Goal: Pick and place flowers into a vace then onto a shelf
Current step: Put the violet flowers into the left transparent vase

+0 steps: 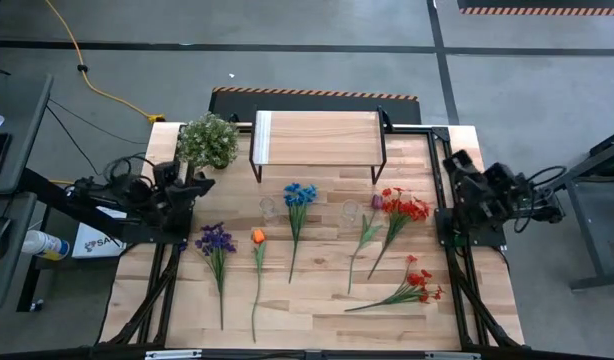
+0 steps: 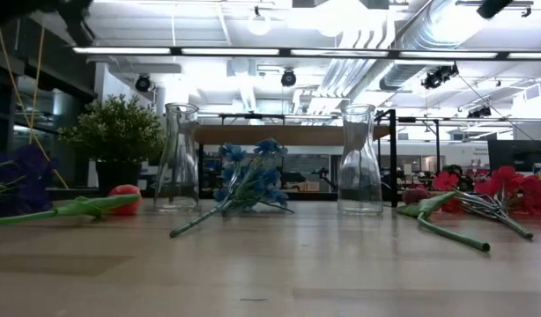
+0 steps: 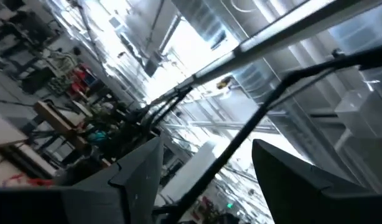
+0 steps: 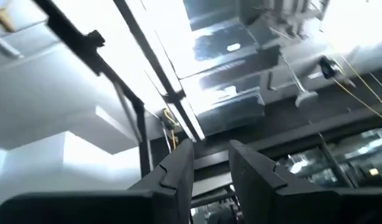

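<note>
Several flowers lie flat on the wood table: blue (image 1: 299, 195), purple (image 1: 215, 240), orange (image 1: 258, 237), a maroon bud (image 1: 376, 202) and two red sprays (image 1: 405, 207) (image 1: 419, 282). Two clear glass vases (image 2: 178, 158) (image 2: 359, 160) stand upright among them, both holding nothing. The shelf (image 1: 317, 138) stands at the table's far edge. My left gripper (image 1: 199, 185) is at the table's left edge, raised and pointing upward. Its fingers (image 3: 206, 146) are wide open around nothing. My right gripper (image 1: 455, 163), at the right edge, also points up, with a narrow gap between its fingers (image 4: 211, 146) and nothing in it.
A bushy pale-green potted plant (image 1: 208, 140) stands at the far left corner beside the shelf. Black frame rails (image 1: 439, 200) run along both sides of the table. The near strip of tabletop (image 1: 317, 320) holds only stem ends.
</note>
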